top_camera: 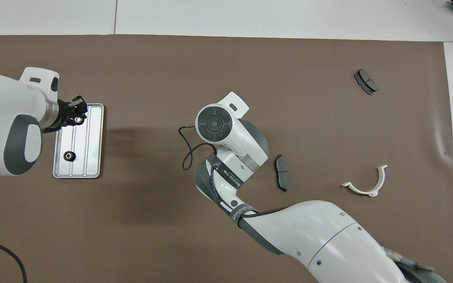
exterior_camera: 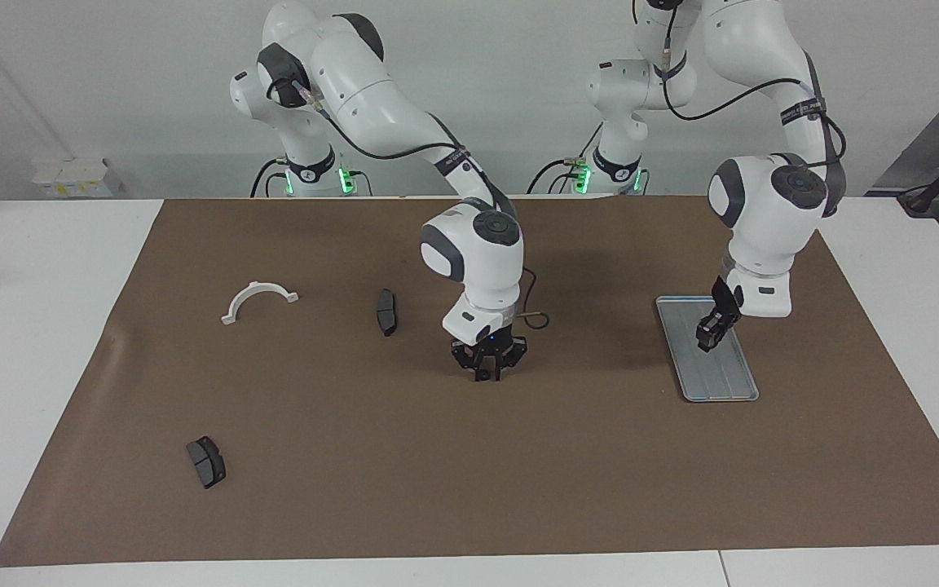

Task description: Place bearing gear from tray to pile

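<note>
Facing view: the left gripper (exterior_camera: 710,336) hangs over the tray (exterior_camera: 722,379), which lies on the brown mat (exterior_camera: 469,489) toward the left arm's end of the table. The risk I see is that its small load slips on the long carry to the pile and rolls away. The right gripper (exterior_camera: 487,371) is low over the mat's middle, fingertips drawn together; I cannot tell whether they hold anything

Overhead view: the left gripper's fingers are nearly closed, seemingly pinching a bearing gear (top_camera: 78,119) over the tray's farther edge. A second gear (top_camera: 68,156) lies in the tray by its nearer edge
</note>
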Controlling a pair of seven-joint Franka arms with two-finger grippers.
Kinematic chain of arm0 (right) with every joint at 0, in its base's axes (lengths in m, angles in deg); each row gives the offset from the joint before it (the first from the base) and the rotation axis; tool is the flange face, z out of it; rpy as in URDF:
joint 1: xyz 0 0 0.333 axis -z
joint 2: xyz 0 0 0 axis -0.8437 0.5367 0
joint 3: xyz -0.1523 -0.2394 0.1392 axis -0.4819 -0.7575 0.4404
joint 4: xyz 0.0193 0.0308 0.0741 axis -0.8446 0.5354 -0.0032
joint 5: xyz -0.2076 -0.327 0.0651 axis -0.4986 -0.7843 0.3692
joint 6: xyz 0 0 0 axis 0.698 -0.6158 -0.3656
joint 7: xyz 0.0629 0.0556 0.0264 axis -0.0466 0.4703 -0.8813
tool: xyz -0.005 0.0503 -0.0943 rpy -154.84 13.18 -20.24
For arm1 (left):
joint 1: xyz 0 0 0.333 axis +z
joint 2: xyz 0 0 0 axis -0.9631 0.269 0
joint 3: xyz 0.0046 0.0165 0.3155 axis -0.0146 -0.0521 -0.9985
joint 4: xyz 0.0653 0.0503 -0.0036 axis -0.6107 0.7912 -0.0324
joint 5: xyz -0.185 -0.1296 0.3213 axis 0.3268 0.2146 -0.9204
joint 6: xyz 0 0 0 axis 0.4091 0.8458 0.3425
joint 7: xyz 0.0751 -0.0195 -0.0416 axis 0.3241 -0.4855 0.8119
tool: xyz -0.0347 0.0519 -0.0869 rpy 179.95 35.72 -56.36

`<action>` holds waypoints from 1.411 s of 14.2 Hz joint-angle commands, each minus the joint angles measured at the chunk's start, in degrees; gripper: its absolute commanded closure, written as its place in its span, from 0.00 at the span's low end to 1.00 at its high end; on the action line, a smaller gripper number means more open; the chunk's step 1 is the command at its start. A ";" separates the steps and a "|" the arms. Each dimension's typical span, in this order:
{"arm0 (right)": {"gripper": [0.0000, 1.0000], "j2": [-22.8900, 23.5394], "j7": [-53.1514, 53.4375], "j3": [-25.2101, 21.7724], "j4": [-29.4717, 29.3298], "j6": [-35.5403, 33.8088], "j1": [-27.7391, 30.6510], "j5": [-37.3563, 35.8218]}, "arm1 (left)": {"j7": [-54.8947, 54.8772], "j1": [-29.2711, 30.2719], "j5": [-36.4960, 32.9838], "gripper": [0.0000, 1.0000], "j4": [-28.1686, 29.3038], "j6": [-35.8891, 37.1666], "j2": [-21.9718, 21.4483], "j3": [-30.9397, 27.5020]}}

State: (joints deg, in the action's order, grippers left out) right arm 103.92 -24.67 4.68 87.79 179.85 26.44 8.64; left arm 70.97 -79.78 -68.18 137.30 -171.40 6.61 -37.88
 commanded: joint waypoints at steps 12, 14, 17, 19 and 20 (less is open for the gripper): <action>1.00 -3.22 -2.72 0.30 1.23 -2.26 5.16 0.04 | -2.64 -11.48 -0.54 1.00 -11.15 2.53 2.42 -0.03; 1.00 -4.80 -7.02 0.39 1.23 -3.50 8.94 0.57 | -2.64 -13.76 -0.54 1.00 -11.40 0.41 4.25 0.14; 1.00 -5.69 -12.56 0.48 1.23 -4.20 15.96 0.66 | -2.11 -19.64 -0.37 1.00 -12.20 -7.05 9.53 0.06; 1.00 -5.69 -15.29 0.48 1.31 -4.12 20.44 0.66 | -1.58 -23.86 1.82 1.00 -15.69 -7.51 14.09 -0.03; 1.00 -5.69 -17.22 0.48 1.66 -4.20 22.29 0.66 | -1.41 -25.53 3.40 1.00 -17.28 -7.59 16.55 -0.03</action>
State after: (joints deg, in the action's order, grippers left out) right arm 98.76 -38.77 4.19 88.55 176.08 45.49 8.60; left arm 69.41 -102.06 -66.90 124.83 -178.70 18.34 -36.81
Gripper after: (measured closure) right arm 0.762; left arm 0.652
